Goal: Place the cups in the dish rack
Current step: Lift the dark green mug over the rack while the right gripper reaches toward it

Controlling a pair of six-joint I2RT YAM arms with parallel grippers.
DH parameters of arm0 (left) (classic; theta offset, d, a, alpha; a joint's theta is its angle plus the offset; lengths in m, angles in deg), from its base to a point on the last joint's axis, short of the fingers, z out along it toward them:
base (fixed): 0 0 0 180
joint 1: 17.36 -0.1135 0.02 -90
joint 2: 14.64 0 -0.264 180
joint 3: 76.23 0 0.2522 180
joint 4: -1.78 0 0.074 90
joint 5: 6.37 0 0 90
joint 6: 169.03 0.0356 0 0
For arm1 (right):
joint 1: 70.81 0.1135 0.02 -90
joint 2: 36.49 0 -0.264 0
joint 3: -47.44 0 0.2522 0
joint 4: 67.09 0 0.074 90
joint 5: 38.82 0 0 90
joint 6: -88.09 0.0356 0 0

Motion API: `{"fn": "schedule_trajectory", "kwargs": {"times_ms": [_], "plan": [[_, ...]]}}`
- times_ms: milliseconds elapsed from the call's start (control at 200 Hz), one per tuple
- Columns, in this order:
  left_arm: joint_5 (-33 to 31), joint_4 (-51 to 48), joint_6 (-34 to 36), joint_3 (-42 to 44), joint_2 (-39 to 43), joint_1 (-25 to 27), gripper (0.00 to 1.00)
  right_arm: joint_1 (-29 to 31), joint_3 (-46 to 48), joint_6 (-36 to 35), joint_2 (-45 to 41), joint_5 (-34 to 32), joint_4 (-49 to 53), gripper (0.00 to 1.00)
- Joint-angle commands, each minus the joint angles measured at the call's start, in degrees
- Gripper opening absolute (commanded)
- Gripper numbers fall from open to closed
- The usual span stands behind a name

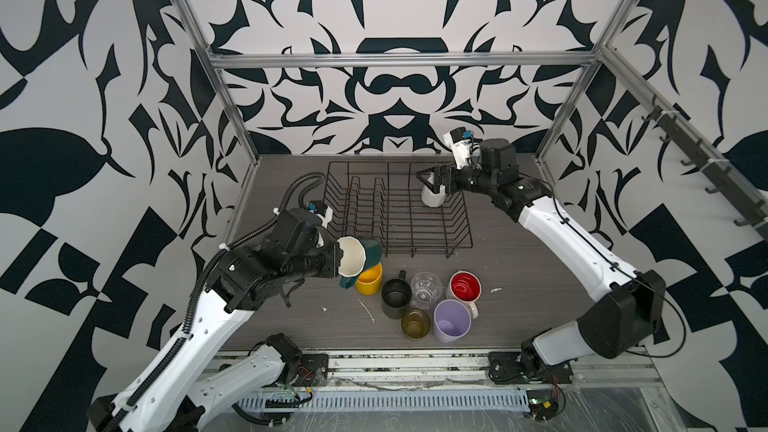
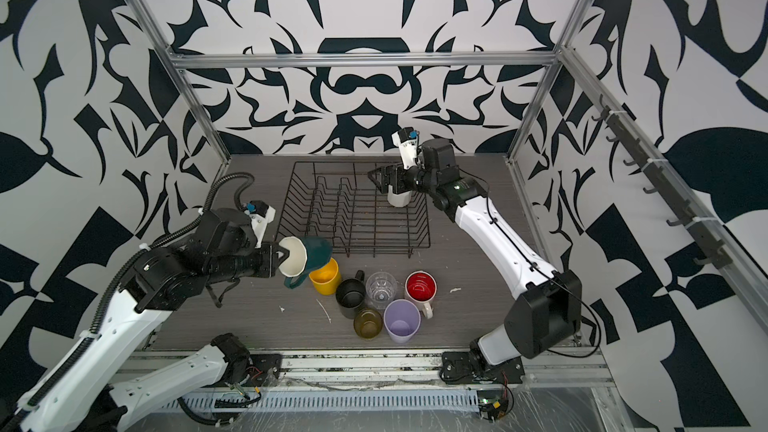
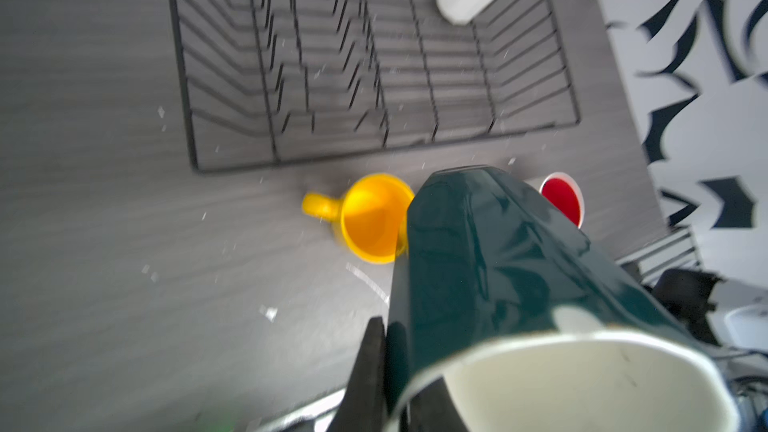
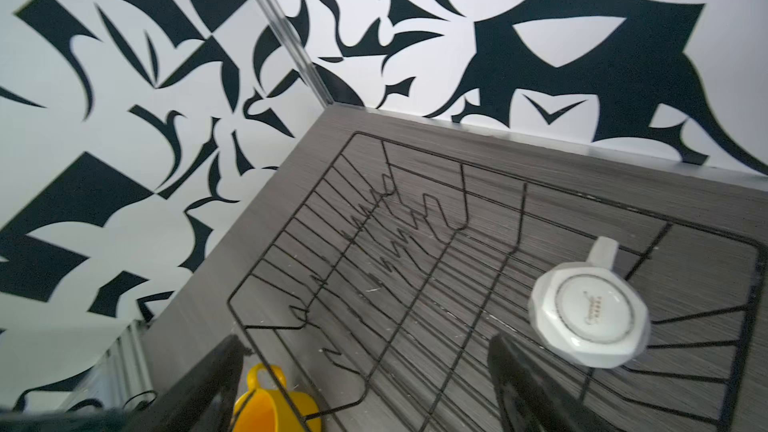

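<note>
My left hand grips the teal ceramic mug by its rim, beside the black wire dish rack. My right hand hangs open over the upturned white faceted mug inside.

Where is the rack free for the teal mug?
The dish rack holds only the white mug, upside down at its far right. Free: the right bay between that mug and the near rim, and the prong rows. Crowded: the table in front, around the yellow mug.

A robot lab cell. Its grey tabletop is enclosed by aluminium framing and black-and-white patterned panels.
</note>
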Motion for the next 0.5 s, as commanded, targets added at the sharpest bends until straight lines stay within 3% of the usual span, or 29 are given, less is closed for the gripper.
{"fn": "schedule_trajectory", "kwargs": {"times_ms": [0, 75, 215, 495], "plan": [[14.37, 16.47, 3.37, 4.2, -0.93, -7.3, 0.0, -2.53, 3.74, 7.28, -2.7, 11.7, -11.51, 0.94], [18.32, 22.01, 3.93, 6.49, -1.7, -10.72, 0.0, -4.69, 6.93, 12.75, -3.18, 17.05, -18.43, 0.94], [24.38, 33.77, 6.1, 9.63, -3.06, -11.99, 0.0, -7.05, 10.48, 20.85, -2.03, 24.03, -28.68, 0.93], [40.65, 50.57, 8.07, 12.34, -9.16, -15.36, 0.0, -7.13, 10.95, 23.18, 0.88, 30.28, -34.2, 0.93]]}}
